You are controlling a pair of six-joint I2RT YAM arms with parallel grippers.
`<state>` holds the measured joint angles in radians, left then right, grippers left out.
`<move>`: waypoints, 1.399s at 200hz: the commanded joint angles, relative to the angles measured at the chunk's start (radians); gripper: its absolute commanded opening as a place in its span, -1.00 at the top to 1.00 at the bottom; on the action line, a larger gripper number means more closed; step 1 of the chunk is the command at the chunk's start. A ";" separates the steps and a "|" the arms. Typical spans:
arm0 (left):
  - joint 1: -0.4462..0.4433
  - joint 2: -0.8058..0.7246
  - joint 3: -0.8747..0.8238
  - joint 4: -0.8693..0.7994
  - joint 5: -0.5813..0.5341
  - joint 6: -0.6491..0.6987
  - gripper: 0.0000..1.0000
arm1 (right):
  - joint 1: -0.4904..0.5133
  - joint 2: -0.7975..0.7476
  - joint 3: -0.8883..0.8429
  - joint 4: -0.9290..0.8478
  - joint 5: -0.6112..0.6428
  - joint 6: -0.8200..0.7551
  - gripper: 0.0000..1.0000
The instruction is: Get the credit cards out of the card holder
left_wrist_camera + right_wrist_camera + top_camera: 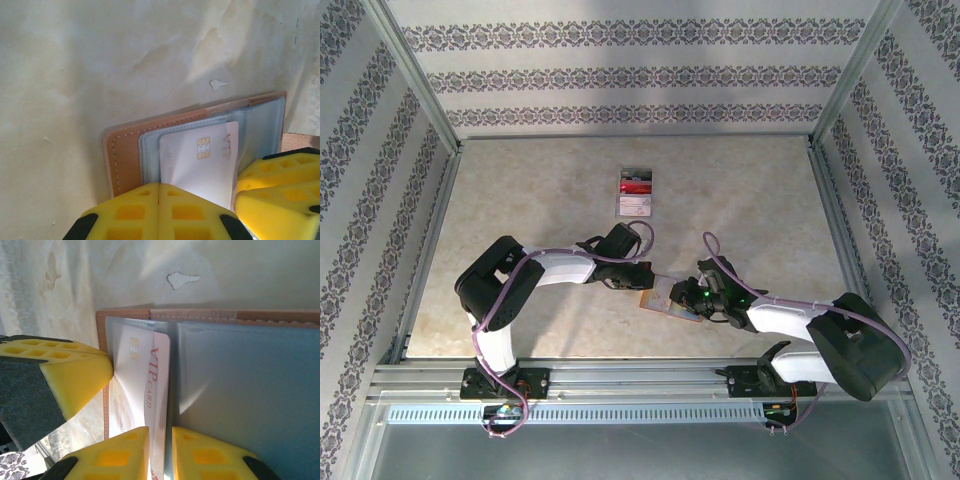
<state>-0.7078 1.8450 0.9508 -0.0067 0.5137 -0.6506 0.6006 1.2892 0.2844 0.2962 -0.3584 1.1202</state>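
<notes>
**A:** Card holder [662,298] lies open on the tabletop [540,200], about 6 o'clock from its centre. Grey-blue inside faces up, tan edge showing.

**B:** We see one white card [200,162] on one half, with a chip and "VIP CARD" lettering. How far it sits in the pocket, we can't tell.

**A:** Left pincer [159,200] is at the holder's 10 o'clock, jaws together, the holder's edge between them. Its yellow tip rests against the holder's edge by the card's chip end.

**B:** Right pincer [160,457] is at the holder's 3 o'clock. Pads are a narrow slot apart, and the card's long edge runs into that slot. Pinched or not, we can't tell.

**A:** Small red, white and dark stack [636,192] is at 12 o'clock from the holder, well apart.
</notes>
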 commanded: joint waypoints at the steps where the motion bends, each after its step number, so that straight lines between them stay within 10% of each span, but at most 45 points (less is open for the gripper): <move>1: -0.009 0.031 -0.027 -0.066 -0.072 0.023 1.00 | 0.012 -0.018 -0.019 -0.008 0.021 0.003 0.65; 148: -0.009 0.048 -0.018 -0.089 -0.083 0.025 1.00 | 0.001 -0.100 -0.063 -0.042 0.041 0.004 1.00; 198: -0.009 0.049 -0.011 -0.093 -0.081 0.028 1.00 | -0.003 -0.108 -0.063 -0.041 0.038 0.003 0.38; 280: -0.009 0.046 -0.013 -0.092 -0.080 0.028 1.00 | -0.003 -0.041 -0.047 -0.013 0.023 0.001 0.41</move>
<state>-0.7078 1.8477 0.9516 -0.0071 0.5121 -0.6502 0.5995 1.2163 0.2333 0.3058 -0.3481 1.1271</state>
